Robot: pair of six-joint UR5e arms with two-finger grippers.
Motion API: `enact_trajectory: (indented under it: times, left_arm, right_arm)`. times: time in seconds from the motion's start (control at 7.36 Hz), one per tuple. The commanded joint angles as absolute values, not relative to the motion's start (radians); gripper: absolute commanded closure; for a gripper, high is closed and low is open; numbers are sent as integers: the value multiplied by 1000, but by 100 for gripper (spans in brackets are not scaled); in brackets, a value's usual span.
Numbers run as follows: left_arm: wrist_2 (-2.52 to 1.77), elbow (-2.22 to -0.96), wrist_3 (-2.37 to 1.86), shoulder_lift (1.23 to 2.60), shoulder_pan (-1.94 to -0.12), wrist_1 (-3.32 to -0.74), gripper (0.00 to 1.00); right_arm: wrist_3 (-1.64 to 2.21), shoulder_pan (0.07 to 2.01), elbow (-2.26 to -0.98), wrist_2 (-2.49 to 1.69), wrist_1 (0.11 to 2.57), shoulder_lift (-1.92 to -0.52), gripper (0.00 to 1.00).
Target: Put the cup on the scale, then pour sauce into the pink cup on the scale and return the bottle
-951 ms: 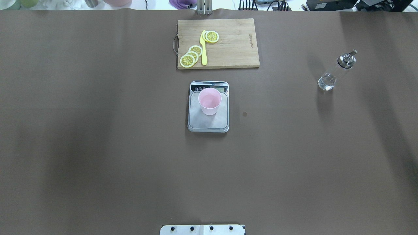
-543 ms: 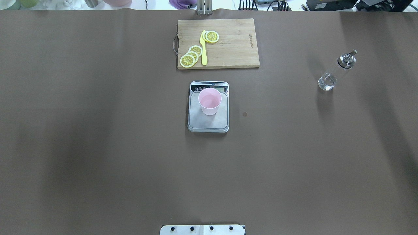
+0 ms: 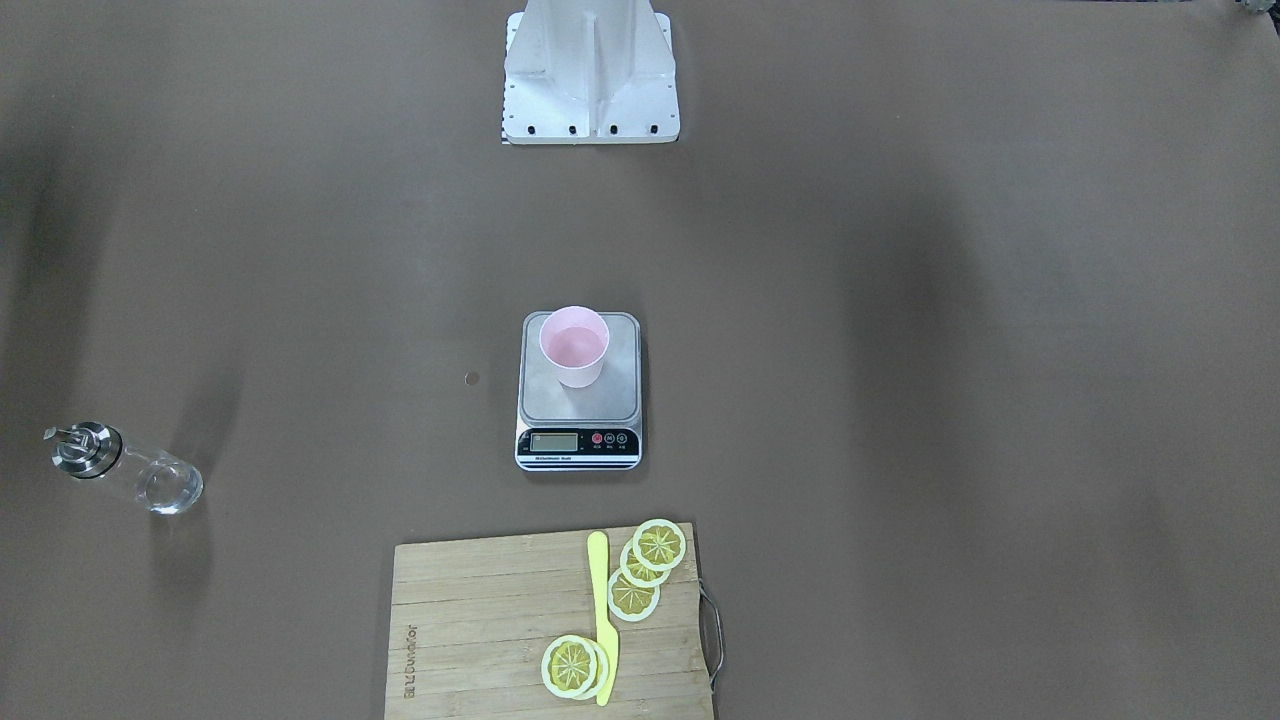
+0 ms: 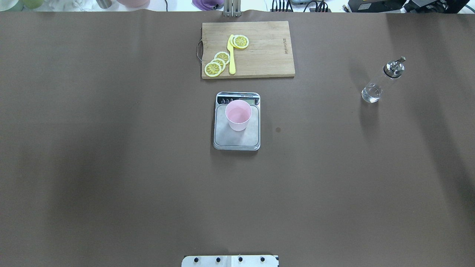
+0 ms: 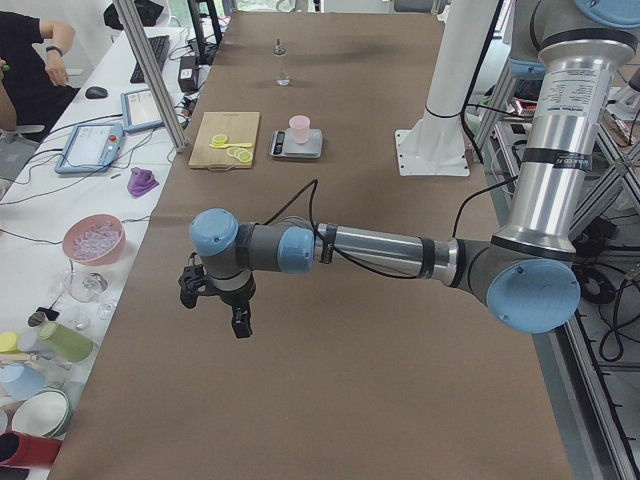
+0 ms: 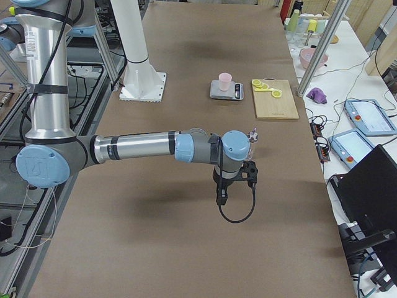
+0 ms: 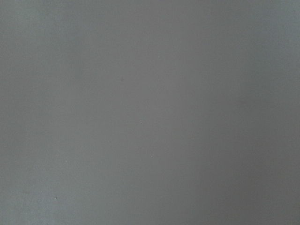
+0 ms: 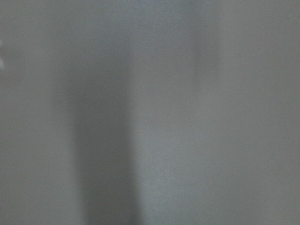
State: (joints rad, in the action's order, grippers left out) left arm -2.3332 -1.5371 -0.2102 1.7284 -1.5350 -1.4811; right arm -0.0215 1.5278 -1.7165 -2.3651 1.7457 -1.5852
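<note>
As you are scanning from the left, the left jaws are hanging above bare counter (image 4: 111, 167), seemingly holding nothing. The cup (image 4: 238, 115) is sitting upright on the scale (image 4: 236, 141) mid-counter, and the bottle (image 4: 377, 84) is standing well apart at right. You cannot tell whether the left jaws or the right jaws are parted or clenched.

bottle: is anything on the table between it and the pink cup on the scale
Nothing visible does. Bare table lies between the bottle and the cup on the scale. The cutting board lies farther from the robot, off that line. Only a small flat dark spot marks the covering near the scale.
</note>
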Motion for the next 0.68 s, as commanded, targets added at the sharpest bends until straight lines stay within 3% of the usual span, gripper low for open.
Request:
enact_trajectory:
  times: [0.0,0.54]
  left_arm:
    - [-2335,-1539,-210,1727,-1536,-1474,2]
    - [-2338,-1543,-201,1715,-1537,-1476,2]
  right_arm:
    - [-21,1528,-1717,-2365,1746,-1583,0]
    - [-21,1528,-1715,-2364,1746,-1577,0]
